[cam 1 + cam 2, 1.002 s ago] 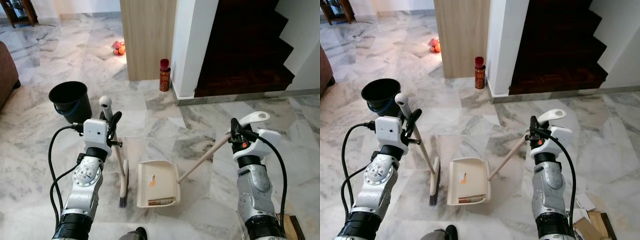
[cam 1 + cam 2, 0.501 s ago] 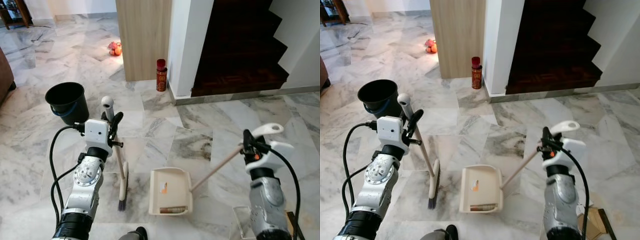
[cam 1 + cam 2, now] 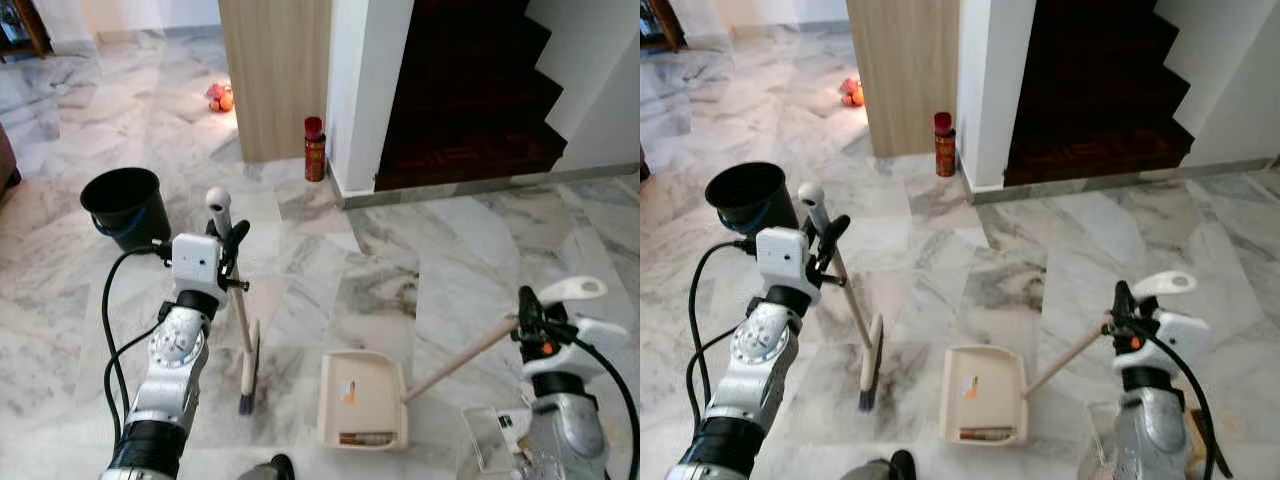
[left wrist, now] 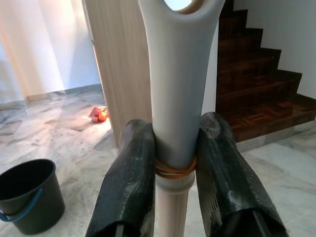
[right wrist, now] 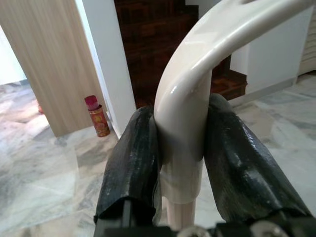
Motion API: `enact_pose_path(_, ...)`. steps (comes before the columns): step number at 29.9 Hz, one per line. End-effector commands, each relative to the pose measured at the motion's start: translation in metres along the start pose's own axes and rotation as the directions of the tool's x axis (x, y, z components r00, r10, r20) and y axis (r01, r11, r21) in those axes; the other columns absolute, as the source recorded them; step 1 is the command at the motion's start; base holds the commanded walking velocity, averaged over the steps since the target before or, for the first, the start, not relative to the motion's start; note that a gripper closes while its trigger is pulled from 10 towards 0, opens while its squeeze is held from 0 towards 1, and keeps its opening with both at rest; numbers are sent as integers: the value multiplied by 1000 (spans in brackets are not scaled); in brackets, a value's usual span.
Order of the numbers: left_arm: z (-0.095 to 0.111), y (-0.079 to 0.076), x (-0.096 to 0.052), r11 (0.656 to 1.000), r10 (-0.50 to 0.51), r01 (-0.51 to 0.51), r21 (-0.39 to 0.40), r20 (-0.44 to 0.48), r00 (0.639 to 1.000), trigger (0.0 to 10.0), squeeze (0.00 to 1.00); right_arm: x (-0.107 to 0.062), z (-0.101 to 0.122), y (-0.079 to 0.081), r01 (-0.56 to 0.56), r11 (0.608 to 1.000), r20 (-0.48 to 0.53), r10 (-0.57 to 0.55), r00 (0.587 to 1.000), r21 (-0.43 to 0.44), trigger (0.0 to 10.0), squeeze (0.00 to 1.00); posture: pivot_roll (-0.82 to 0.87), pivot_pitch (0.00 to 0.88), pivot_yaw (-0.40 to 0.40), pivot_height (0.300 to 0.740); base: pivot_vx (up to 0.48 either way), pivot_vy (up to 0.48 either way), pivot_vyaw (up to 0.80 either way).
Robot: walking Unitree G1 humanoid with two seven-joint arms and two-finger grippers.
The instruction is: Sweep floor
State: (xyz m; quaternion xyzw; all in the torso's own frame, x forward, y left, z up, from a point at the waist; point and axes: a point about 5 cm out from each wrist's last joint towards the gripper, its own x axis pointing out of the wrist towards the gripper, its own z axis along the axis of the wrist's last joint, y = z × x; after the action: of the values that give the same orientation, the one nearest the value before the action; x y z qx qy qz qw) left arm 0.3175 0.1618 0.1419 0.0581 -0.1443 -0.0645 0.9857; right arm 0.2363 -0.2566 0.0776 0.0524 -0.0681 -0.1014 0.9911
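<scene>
Marble floor (image 3: pixel 470 230), grey-veined and pale, is seen underfoot throughout. A broom (image 3: pixel 243 345) is held upright on the robot's left side; its grey handle top is clamped between the two black fingers (image 4: pixel 127 182) of the left gripper (image 4: pixel 173 177), with an orange rubber band noted around the handle just at the pads. The dark bristle head rests on the floor, just beside the cream dustpan (image 3: pixel 362 398).

The dustpan lies flat on the floor between the two arms. An orange scrap and a strip of brownish debris are observed inside it, the strip along the edge nearest the robot. Its long handle (image 3: pixel 462 358) slants up toward the right side, where the looped cream grip is pinched tight by the right gripper (image 5: pixel 182 148).

A black bucket (image 3: pixel 124 205) with a blue bail stands on the floor beyond the left arm, well apart from the dustpan. A red canister (image 3: pixel 314 148) is noted at the foot of a white pillar, beside a wooden panel (image 3: pixel 274 70). Dark wooden stairs (image 3: pixel 470 90) rise behind the pillar. Small orange items (image 3: pixel 218 97) lie farther off on the floor; what they are cannot be told.
</scene>
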Motion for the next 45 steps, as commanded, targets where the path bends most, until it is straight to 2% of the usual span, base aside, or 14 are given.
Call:
enact_pose_path(1, 8, -1, 5, 1000, -10, 9, 8, 47, 999, 10000, 0, 1, 13, -4, 19, 1000, 54, -19, 998, 6, 10000, 0, -33, 93, 32, 740, 0, 0, 0)
enact_pose_path(3, 8, -2, 6, 1000, -13, 13, 6, 47, 999, 10000, 0, -11, 14, -8, 38, 999, 49, -38, 998, -1, 10000, 0, -40, 93, 35, 740, 0, 0, 0)
enact_pose_path(4, 8, -2, 6, 1000, -13, 13, 6, 47, 999, 10000, 0, -11, 14, -8, 38, 999, 49, -38, 998, -1, 10000, 0, -40, 93, 35, 740, 0, 0, 0)
enact_pose_path(6, 8, -3, 6, 1000, -17, 17, 3, 46, 999, 10000, 0, -25, 16, -12, 53, 999, 44, -53, 998, -1, 10000, 0, -42, 93, 36, 740, 0, 0, 0)
enact_pose_path(19, 7, -3, 8, 1000, -20, 20, 2, 47, 999, 10000, 0, -66, 30, -12, 61, 998, 24, -61, 998, -21, 10000, 0, -51, 88, 37, 740, 0, 0, 0)
enact_pose_path(22, 7, -3, 9, 1000, -22, 22, 3, 47, 999, 10000, 0, -75, 37, -5, 0, 1000, 33, 0, 999, -16, 10000, 0, -55, 87, 39, 740, 0, 0, 0)
enact_pose_path(23, 7, -3, 9, 1000, -24, 24, 3, 48, 999, 10000, 0, -80, 38, 0, -54, 999, 16, 55, 998, -4, 10000, 0, -55, 86, 40, 740, 0, 0, 0)
enact_pose_path(25, 7, -3, 10, 1000, -25, 25, 3, 48, 999, 10000, 0, -82, 38, 2, -73, 997, 6, 73, 997, -2, 10000, 0, -57, 87, 42, 740, 0, 0, 0)
enact_pose_path(27, 8, -2, 10, 1000, -28, 28, 4, 49, 998, 10000, 0, -89, 40, 13, -161, 986, -23, 162, 986, 38, 10000, 0, -56, 87, 46, 740, 0, 0, 0)
enact_pose_path(28, 8, -2, 10, 1000, -28, 28, 4, 49, 998, 10000, 0, -89, 40, 13, -161, 986, -23, 162, 986, 38, 10000, 0, -56, 87, 46, 740, 0, 0, 0)
enact_pose_path(30, 8, -2, 10, 1000, -31, 31, 5, 48, 998, 10000, 0, -96, 46, 27, -256, 963, -34, 260, 965, 85, 10000, 0, -59, 87, 49, 740, 0, 0, 0)
enact_pose_path(36, 7, -2, 11, 999, -36, 35, 7, 47, 998, 10000, 0, -101, 56, 47, -374, 915, -31, 383, 923, 153, 10000, 0, -60, 85, 52, 740, 0, 0, 0)
enact_pose_path(39, 8, -3, 12, 999, -40, 40, 6, 49, 998, 10000, 0, -98, 68, 66, -470, 864, 15, 475, 880, 179, 10000, 0, -58, 84, 52, 740, 0, 0, 0)
enact_pose_path(45, 8, -3, 11, 999, -45, 44, 6, 49, 998, 10000, 0, -103, 75, 72, -517, 830, 18, 525, 851, 210, 10000, 0, -60, 83, 55, 740, 0, 0, 0)
